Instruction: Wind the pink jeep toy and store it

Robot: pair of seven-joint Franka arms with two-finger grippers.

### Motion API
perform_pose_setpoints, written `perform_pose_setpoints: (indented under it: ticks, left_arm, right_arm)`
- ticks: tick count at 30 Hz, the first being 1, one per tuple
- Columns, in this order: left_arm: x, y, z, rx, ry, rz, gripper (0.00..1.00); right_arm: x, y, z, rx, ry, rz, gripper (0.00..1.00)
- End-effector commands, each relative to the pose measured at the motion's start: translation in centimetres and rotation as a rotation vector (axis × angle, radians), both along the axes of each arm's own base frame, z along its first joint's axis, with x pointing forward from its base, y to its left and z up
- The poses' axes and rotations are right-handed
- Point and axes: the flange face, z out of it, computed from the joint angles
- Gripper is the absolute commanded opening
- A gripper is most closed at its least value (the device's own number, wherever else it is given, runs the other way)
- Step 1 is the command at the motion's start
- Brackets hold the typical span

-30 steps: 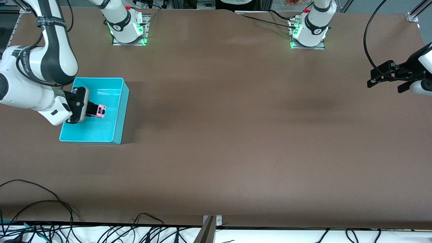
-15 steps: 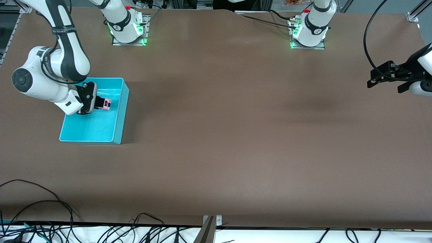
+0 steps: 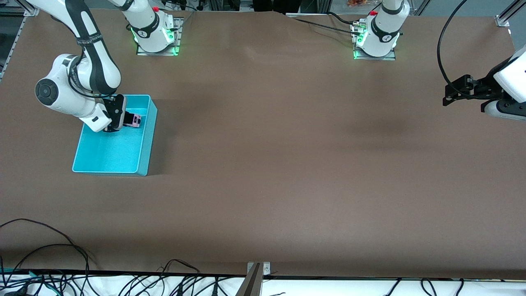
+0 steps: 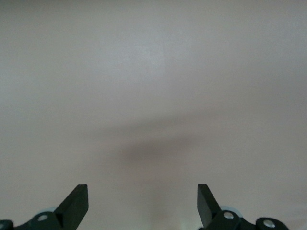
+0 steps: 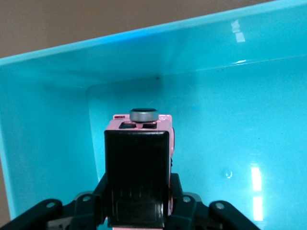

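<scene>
The pink jeep toy is a tiny pale pink car with a black roof. My right gripper is shut on it over the cyan bin, near the bin's corner farthest from the front camera. In the right wrist view the pink jeep toy fills the gap of the right gripper, its black roof toward the lens, with the cyan bin around it. Whether its wheels touch the bin floor I cannot tell. My left gripper hangs open and holding nothing over bare table at the left arm's end, and the left gripper shows only tabletop between its fingers.
The brown table stretches wide between the two arms. Loose black cables lie along the edge nearest the front camera. Both arm bases stand at the edge farthest from the front camera.
My right gripper has carried the jeep from over the bin's middle toward the bin's corner nearest the arm bases. The left arm has shifted slightly, still open.
</scene>
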Motion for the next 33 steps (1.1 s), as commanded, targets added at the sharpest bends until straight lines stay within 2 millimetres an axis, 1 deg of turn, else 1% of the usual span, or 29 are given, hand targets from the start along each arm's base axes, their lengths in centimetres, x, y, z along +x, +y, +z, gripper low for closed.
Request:
perform_pose_setpoints:
  ticks: [1,2,4,5,7,8,9,10,11,13,18,20,22,23,26,29,30,33]
  left_arm:
    - [-0.5,-0.2,0.8,0.011,0.017,-0.021,1.0]
    - [-0.5,-0.1,0.8,0.011,0.02,-0.018,1.0]
    - [-0.5,0.0,0.8,0.012,0.02,-0.016,1.0]
    - [-0.5,-0.1,0.8,0.013,0.02,-0.019,1.0]
    - [-0.5,0.0,0.7,0.013,0.022,-0.017,1.0]
    - [-0.5,0.1,0.7,0.015,0.023,-0.019,1.0]
    - [-0.4,0.0,0.6,0.016,0.025,-0.02,1.0]
    - [-0.4,-0.1,0.6,0.016,0.023,-0.022,1.0]
    - [-0.4,-0.4,0.6,0.018,0.025,-0.026,1.0]
    - [-0.5,-1.1,0.6,0.024,0.023,-0.039,1.0]
    - [-0.4,-0.7,0.6,0.025,0.02,-0.033,1.0]
    - [-0.1,-0.5,0.3,0.021,0.022,-0.032,1.0]
    - [0.6,0.1,-0.8,0.009,0.031,-0.021,1.0]
    - [1.2,0.4,-1.5,0.008,0.033,-0.016,1.0]
    - [2.1,1.1,-2.2,0.016,0.008,-0.005,1.0]
    - [2.7,1.1,-3.0,0.021,0.01,-0.003,1.0]
    - [2.8,1.1,-3.2,0.021,0.011,-0.002,1.0]
    - [3.4,1.3,-4.3,0.02,0.019,0.0,1.0]
  right_arm:
    - [-1.2,0.1,0.4,0.028,-0.02,0.016,0.34]
    - [-1.3,0.1,0.3,0.027,-0.019,0.016,0.39]
    - [-1.3,0.1,0.1,0.026,-0.016,0.016,0.46]
    - [-1.4,0.0,-0.1,0.025,-0.013,0.016,0.52]
    - [-1.4,0.0,-0.4,0.024,-0.006,0.014,0.6]
    - [-1.4,0.0,-0.4,0.024,-0.005,0.013,0.67]
    - [-1.4,0.0,-0.4,0.024,-0.006,0.012,0.76]
    - [-1.4,0.0,-0.4,0.026,-0.006,0.008,0.93]
    - [-1.4,0.0,-0.4,0.03,-0.005,0.003,1.0]
    - [-1.3,0.0,-0.3,0.031,-0.007,0.001,1.0]
    - [-0.9,0.1,0.4,0.034,-0.019,0.001,1.0]
    - [-0.3,0.1,1.2,0.035,-0.037,0.002,1.0]
    - [0.5,0.2,2.2,0.037,-0.051,0.005,1.0]
    - [1.0,0.3,2.9,0.04,-0.059,0.008,1.0]
    - [3.3,0.9,5.6,0.044,-0.093,0.014,1.0]
    - [5.7,1.7,8.8,0.046,-0.105,-0.006,1.0]
    - [6.4,2.1,10.0,0.047,-0.101,-0.025,1.0]
    - [7.9,2.5,13.2,0.036,-0.067,-0.146,1.0]
